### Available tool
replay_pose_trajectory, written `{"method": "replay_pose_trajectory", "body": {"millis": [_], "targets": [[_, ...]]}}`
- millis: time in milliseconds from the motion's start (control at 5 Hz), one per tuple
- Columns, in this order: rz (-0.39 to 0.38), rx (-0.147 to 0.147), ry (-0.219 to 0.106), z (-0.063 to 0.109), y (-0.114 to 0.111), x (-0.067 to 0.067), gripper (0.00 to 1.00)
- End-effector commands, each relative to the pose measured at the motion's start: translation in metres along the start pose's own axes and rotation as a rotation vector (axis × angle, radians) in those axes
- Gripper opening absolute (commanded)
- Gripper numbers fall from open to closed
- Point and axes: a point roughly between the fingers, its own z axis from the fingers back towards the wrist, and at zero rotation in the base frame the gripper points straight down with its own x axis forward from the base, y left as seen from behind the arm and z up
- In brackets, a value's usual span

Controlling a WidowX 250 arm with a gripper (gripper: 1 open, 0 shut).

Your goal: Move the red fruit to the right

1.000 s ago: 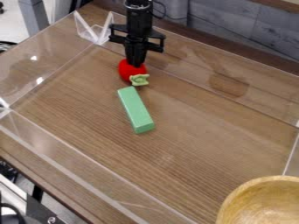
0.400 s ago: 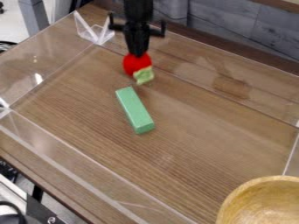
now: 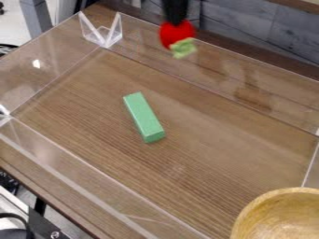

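Currently, the gripper (image 3: 177,21) enters from the top edge of the camera view and points downward. Only its dark lower part is visible. Its jaws are clenched on the red fruit (image 3: 174,35), which hangs from the fingertips clear of the wooden tabletop (image 3: 225,140). The pale green leafy cap of the fruit faces down and slightly right. The fruit and the gripper both appear slightly blurred.

Reference landmark: the green block (image 3: 144,117).
- The green block lies flat on the tabletop. Its long axis runs from upper left to lower right in the view.
- The red fruit is well apart from the green block, beyond its far end and a little to the right. The two do not touch.
- The gripper is directly above the fruit, farther from the green block than the fruit is.
- A clear plastic wall (image 3: 50,70) encloses the work area around the green block on all visible sides.
- A small clear plastic stand (image 3: 100,30) sits at the far left corner, beyond the green block and left of the fruit.
- A wooden bowl (image 3: 284,217) occupies the near right corner, well apart from the green block.
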Motion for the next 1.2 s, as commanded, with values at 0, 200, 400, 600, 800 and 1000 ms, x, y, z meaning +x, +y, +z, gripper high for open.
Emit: {"method": "replay_pose_trajectory", "body": {"millis": [0, 200, 400, 600, 800, 1000], "targets": [[-0.022, 0.022, -0.074, 0.012, -0.035, 0.000, 0.00], [-0.050, 0.019, -0.064, -0.008, -0.069, -0.001, 0.00], [-0.035, 0.018, -0.058, -0.022, -0.077, -0.005, 0.00], [-0.008, 0.015, -0.074, -0.019, -0.077, -0.011, 0.00], [-0.024, 0.005, -0.085, -0.011, -0.065, -0.012, 0.00], [-0.020, -0.001, -0.098, -0.005, -0.047, -0.013, 0.00]]}}
